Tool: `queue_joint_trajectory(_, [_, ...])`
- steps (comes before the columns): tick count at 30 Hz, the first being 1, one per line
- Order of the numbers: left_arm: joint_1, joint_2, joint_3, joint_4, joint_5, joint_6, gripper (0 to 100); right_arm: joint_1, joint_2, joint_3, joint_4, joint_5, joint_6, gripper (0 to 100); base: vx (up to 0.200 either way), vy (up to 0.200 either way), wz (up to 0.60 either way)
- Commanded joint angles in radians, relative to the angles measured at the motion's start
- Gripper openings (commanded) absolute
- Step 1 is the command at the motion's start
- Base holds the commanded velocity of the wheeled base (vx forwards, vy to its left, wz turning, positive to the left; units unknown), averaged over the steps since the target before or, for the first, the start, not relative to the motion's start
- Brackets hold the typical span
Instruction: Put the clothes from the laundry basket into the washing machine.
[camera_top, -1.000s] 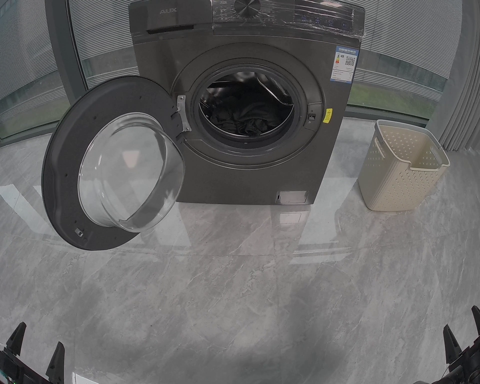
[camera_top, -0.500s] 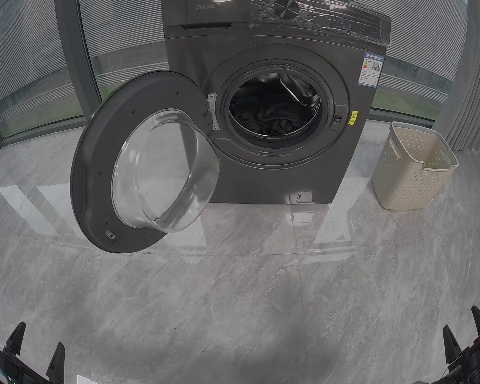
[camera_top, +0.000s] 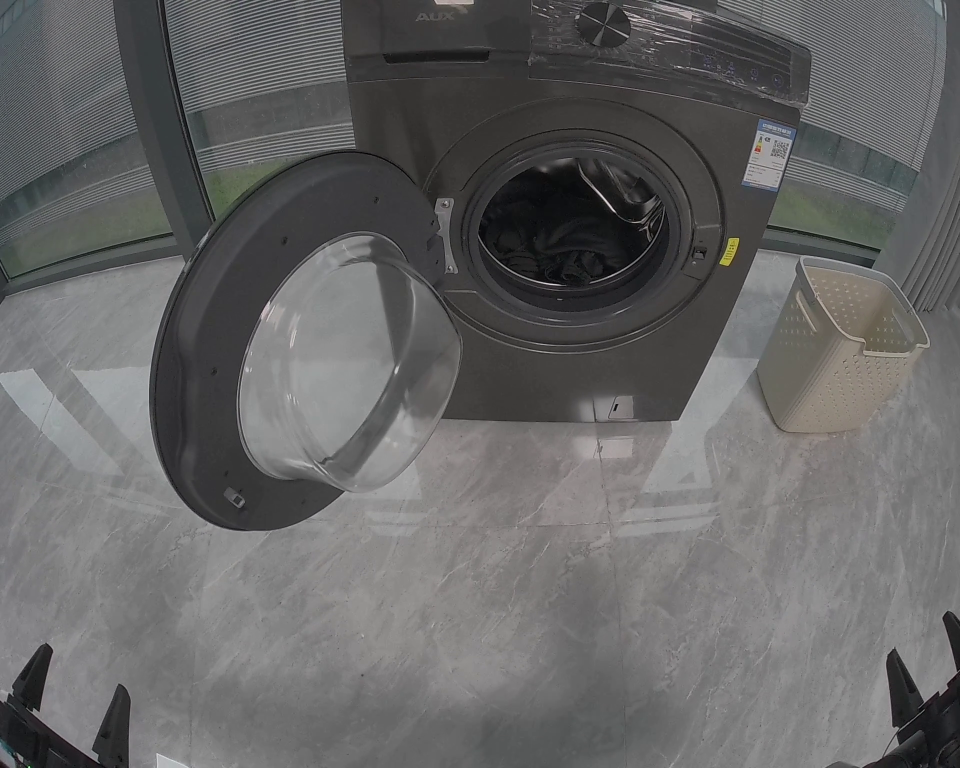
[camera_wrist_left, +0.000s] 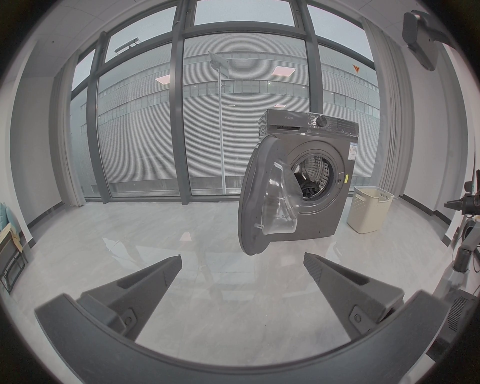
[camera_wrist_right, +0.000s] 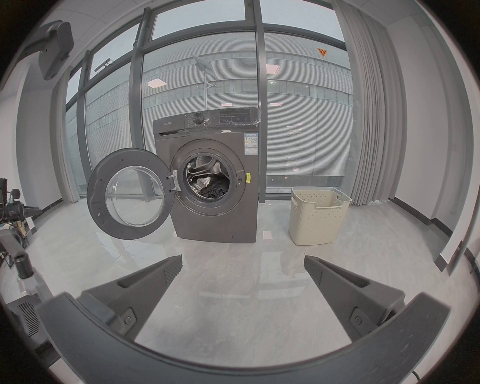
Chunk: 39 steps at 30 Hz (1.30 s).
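The dark grey washing machine (camera_top: 570, 330) stands ahead with its round door (camera_top: 300, 340) swung wide to its left. Dark clothes (camera_top: 550, 240) lie inside the drum. A cream perforated laundry basket (camera_top: 845, 350) stands on the floor to the machine's right; no clothes show in it. My left gripper (camera_top: 72, 700) is low at the front left, open and holding nothing. My right gripper (camera_top: 925, 670) is low at the front right, open and holding nothing. From the wrists I see the machine (camera_wrist_left: 320, 175) (camera_wrist_right: 215, 185), the basket (camera_wrist_left: 369, 209) (camera_wrist_right: 319, 215), and my open grippers (camera_wrist_left: 242, 280) (camera_wrist_right: 242, 280).
Grey marble-look floor (camera_top: 500, 600) stretches between me and the machine. Tall windows (camera_top: 250, 90) run behind it, and grey curtains (camera_top: 925, 200) hang at the far right beside the basket. The open door juts out over the floor on the left.
The whole head view has shifted: machine, door and basket now sit further right and lower in the picture, so the camera moved. Both grippers keep their places, open.
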Motion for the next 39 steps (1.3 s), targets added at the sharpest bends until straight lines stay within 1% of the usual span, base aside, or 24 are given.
queue_joint_trajectory(1, [0.0, -0.009, 0.018, 0.0, 0.003, 0.004, 100, 0.0, -0.015, 0.018, 0.0, 0.0, 0.001, 100, 0.0, 0.0, 0.0])
queue_joint_trajectory(3, [0.0, -0.009, 0.018, 0.0, 0.003, 0.001, 100, 0.0, -0.015, 0.018, 0.0, -0.001, 0.001, 100, 0.0, 0.0, 0.0])
queue_joint_trajectory(4, [0.0, -0.009, 0.018, 0.0, 0.006, -0.005, 100, 0.0, -0.015, 0.018, 0.0, 0.0, 0.003, 100, 0.0, 0.0, 0.0])
queue_joint_trajectory(8, [0.002, -0.009, 0.018, 0.0, 0.011, -0.009, 100, 0.0, -0.015, 0.018, 0.0, 0.0, 0.003, 100, 0.0, 0.0, 0.0])
queue_joint_trajectory(15, [0.005, -0.009, 0.018, 0.0, 0.006, 0.016, 100, 0.0, -0.015, 0.018, 0.0, -0.001, 0.003, 100, 0.0, 0.0, 0.0])
queue_joint_trajectory(17, [0.005, -0.009, 0.016, 0.0, 0.004, 0.019, 100, 0.0, -0.015, 0.018, 0.0, -0.001, 0.003, 100, 0.0, 0.0, 0.0])
queue_joint_trajectory(18, [0.008, -0.002, -0.001, -0.009, 0.004, 0.004, 100, 0.0, -0.015, 0.018, 0.0, -0.001, 0.003, 100, 0.0, 0.0, 0.0])
queue_joint_trajectory(20, [0.026, 0.061, -0.146, -0.072, -0.006, -0.048, 100, 0.0, -0.015, 0.018, 0.0, -0.001, 0.003, 100, 0.0, 0.0, 0.0])
queue_joint_trajectory(21, [0.029, 0.104, -0.208, -0.091, -0.012, -0.064, 100, 0.0, -0.015, 0.018, 0.0, -0.001, 0.001, 100, 0.0, 0.0, 0.0])
queue_joint_trajectory(22, [0.02, 0.187, -0.274, -0.107, -0.031, -0.078, 100, 0.0, -0.015, 0.018, 0.0, -0.001, -0.003, 100, 0.0, 0.0, 0.0])
queue_joint_trajectory(23, [0.016, 0.244, -0.292, -0.11, -0.048, -0.07, 100, 0.0, -0.015, 0.018, 0.0, 0.0, -0.003, 100, 0.0, 0.0, 0.0])
queue_joint_trajectory(25, [-0.001, 0.385, -0.312, -0.124, -0.097, -0.061, 100, 0.0, -0.015, 0.018, 0.0, -0.001, 0.0, 100, 0.0, 0.0, 0.0])
queue_joint_trajectory(26, [-0.003, 0.397, -0.314, -0.127, -0.1, -0.059, 100, 0.0, -0.015, 0.018, 0.0, -0.003, 0.0, 100, 0.0, 0.0, 0.0])
queue_joint_trajectory(27, [-0.012, 0.543, -0.332, -0.187, -0.141, -0.047, 100, 0.0, -0.015, 0.018, 0.0, -0.003, 0.001, 100, 0.0, 0.0, 0.0])
queue_joint_trajectory(28, [-0.012, 0.621, -0.341, -0.245, -0.155, -0.041, 100, 0.0, -0.015, 0.018, 0.0, -0.003, 0.003, 100, 0.0, 0.0, 0.0])
queue_joint_trajectory(29, [-0.012, 0.63, -0.343, -0.255, -0.157, -0.039, 100, 0.0, -0.015, 0.018, 0.0, -0.003, 0.003, 100, 0.0, 0.0, 0.0])
queue_joint_trajectory(30, [-0.012, 0.749, -0.361, -0.364, -0.18, -0.03, 100, 0.0, -0.015, 0.018, 0.0, -0.003, 0.003, 100, 0.0, 0.0, 0.0])
queue_joint_trajectory(32, [-0.012, 0.836, -0.389, -0.439, -0.197, -0.024, 100, 0.0, -0.015, 0.018, 0.0, -0.003, 0.003, 100, 0.0, 0.0, 0.0])
queue_joint_trajectory(33, [-0.012, 0.907, -0.418, -0.479, -0.207, -0.013, 100, 0.0, -0.015, 0.018, 0.0, -0.003, 0.001, 100, 0.0, 0.0, 0.0])
queue_joint_trajectory(35, [-0.024, 0.977, -0.464, -0.488, -0.22, -0.007, 100, 0.0, -0.015, 0.018, 0.0, -0.003, 0.003, 100, 0.0, 0.0, 0.0])
queue_joint_trajectory(39, [-0.055, 1.052, -0.524, -0.488, -0.244, -0.007, 100, 0.0, -0.015, 0.018, 0.0, -0.003, 0.003, 100, 0.0, 0.0, 0.0])
